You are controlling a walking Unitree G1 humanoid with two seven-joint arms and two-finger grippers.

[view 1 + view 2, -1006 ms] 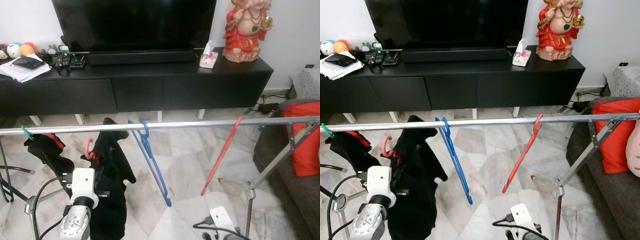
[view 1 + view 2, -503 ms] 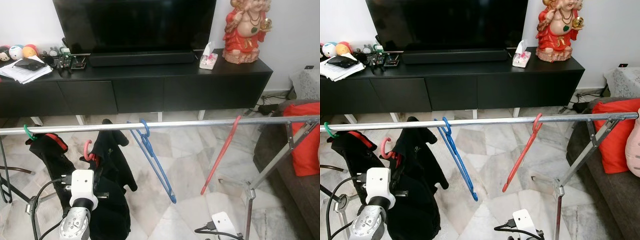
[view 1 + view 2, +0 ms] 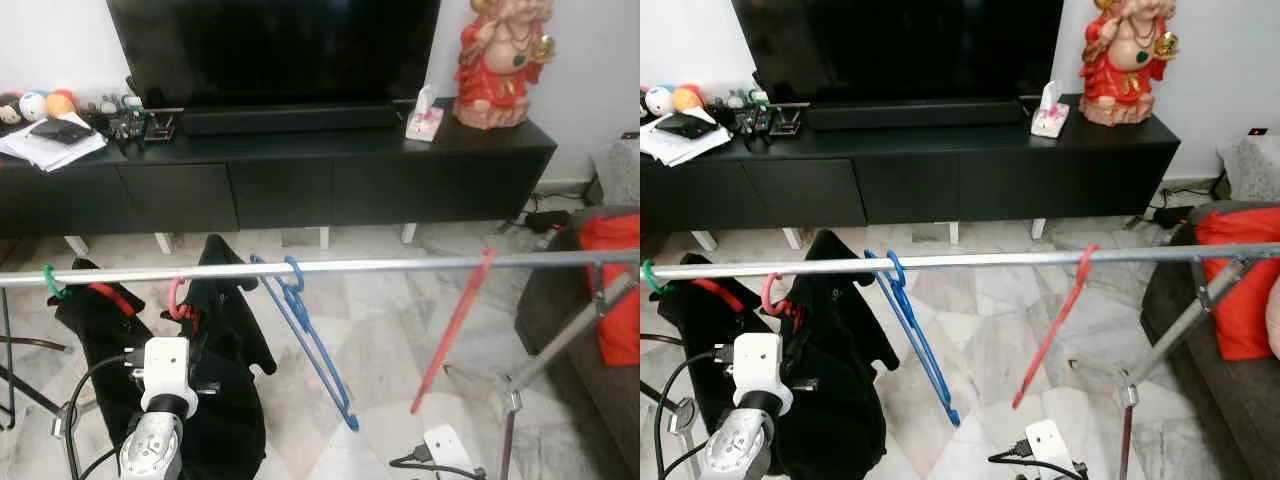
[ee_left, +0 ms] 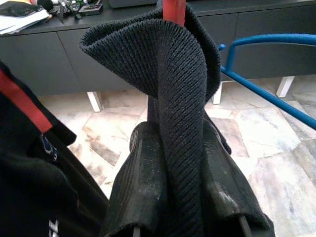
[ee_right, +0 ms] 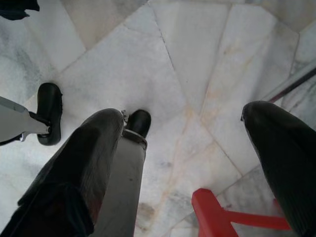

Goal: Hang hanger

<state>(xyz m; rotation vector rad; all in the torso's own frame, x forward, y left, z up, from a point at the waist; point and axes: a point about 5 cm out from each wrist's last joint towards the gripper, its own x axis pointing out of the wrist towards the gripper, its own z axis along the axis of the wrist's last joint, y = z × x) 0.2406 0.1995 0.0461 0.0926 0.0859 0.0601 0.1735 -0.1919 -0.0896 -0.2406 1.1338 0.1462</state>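
Left gripper (image 4: 185,197) is clamped on a fold of a black garment (image 3: 225,390), fingers (image 4: 140,182) pinched on either side of the ribbed fabric; the garment sits on a pink-hooked hanger (image 3: 176,300) whose hook is not yet over the metal rail (image 3: 400,265) of the clothes rack. Left arm (image 3: 160,400) reaches up from below the rail, just beside the garment. A second black garment with red trim (image 3: 95,330) hangs further to the robot's left on a green-hooked hanger (image 3: 50,283), on the rail. Blue hanger (image 3: 310,345) is hooked on the rail near the middle, empty and tilted, lower end swung toward the right. Red hanger (image 3: 452,330) is hooked further right, empty, hanging at a slant. Right gripper (image 5: 197,163) is low, pointing down at the marble floor (image 5: 197,64), jaws wide apart and holding nothing; a red plastic piece (image 5: 217,219) shows between its fingers on the floor side, can't tell what it belongs to. Behind the rack: black TV console (image 3: 300,170) with TV (image 3: 270,45), soundbar, a tissue pack (image 3: 425,115), a red figurine (image 3: 495,60), and papers plus small toys at the left end. Red cushion (image 3: 618,300) on a sofa at right.
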